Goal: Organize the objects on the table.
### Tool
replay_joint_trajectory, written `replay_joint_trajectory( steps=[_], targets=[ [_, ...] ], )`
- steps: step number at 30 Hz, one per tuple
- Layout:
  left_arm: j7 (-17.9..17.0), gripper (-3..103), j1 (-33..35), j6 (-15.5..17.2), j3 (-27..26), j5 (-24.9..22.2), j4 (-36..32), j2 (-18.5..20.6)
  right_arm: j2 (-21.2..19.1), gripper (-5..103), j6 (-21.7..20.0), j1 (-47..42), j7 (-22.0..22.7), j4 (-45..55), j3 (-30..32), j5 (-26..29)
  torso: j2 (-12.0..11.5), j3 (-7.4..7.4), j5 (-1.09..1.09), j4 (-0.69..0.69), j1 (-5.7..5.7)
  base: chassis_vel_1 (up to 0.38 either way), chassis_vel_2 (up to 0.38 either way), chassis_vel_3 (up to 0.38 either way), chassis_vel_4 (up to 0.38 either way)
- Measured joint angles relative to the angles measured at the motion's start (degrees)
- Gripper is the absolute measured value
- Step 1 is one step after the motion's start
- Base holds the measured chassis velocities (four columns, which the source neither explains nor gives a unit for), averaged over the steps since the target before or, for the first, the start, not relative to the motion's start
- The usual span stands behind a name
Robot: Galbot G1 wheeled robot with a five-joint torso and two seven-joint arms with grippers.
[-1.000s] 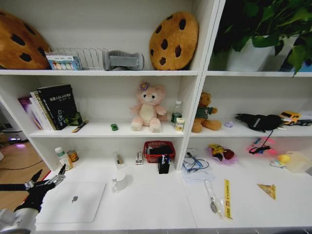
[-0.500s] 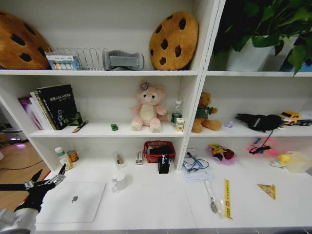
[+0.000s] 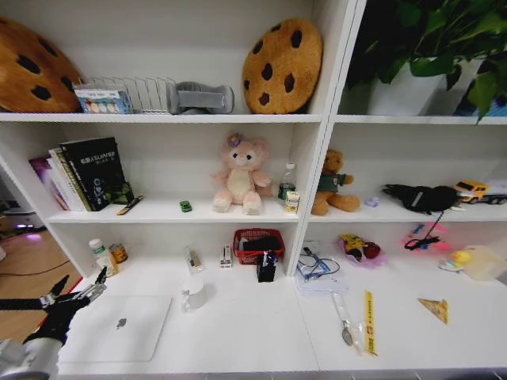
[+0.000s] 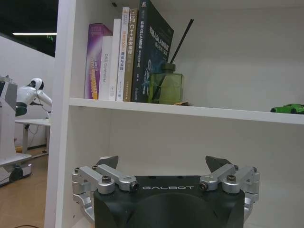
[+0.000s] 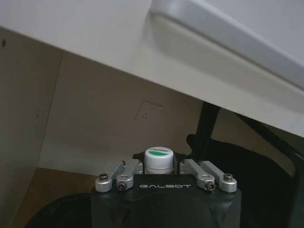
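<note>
Two grippers show. At the table's (image 3: 261, 332) left edge, the left gripper (image 3: 79, 291) hovers with jaws spread wide and empty, just beside the closed silver laptop (image 3: 119, 326) lying near the front-left corner. Under the tabletop, the right gripper (image 5: 162, 167) is clamped on a white bottle (image 5: 157, 160) with a green-marked cap.

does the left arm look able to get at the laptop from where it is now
Probably yes. The left gripper, jaws open, hovers just off the laptop's left edge, and nothing lies between them. The mug and bottles stand clear of that side.
</note>
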Motion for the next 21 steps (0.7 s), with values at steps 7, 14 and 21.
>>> replay_joint_trajectory(
  steps=[7,14,21],
  targets=[
    [0.0,100,0.0,0.0,0.0,0.0,0.0,0.0,0.02,28,-1.03,5.59,-0.64,-2.32,-1.5,-0.12,0.0,0.0,-0.02,0.01,0.01,0.0,0.0,0.0,0.0],
    [0.0,100,0.0,0.0,0.0,0.0,0.0,0.0,0.54,42,-0.42,5.37,-0.74,-4.16,-2.56,-1.51,0.0,0.0,-0.02,0.0,0.01,0.0,0.0,0.0,0.0],
    [0.0,100,0.0,0.0,0.0,0.0,0.0,0.0,1.33,65,-0.08,0.43,-0.47,-0.57,-2.21,-1.66,0.01,-0.01,-0.02,0.0,0.01,0.0,0.0,0.0,0.0]
  ],
)
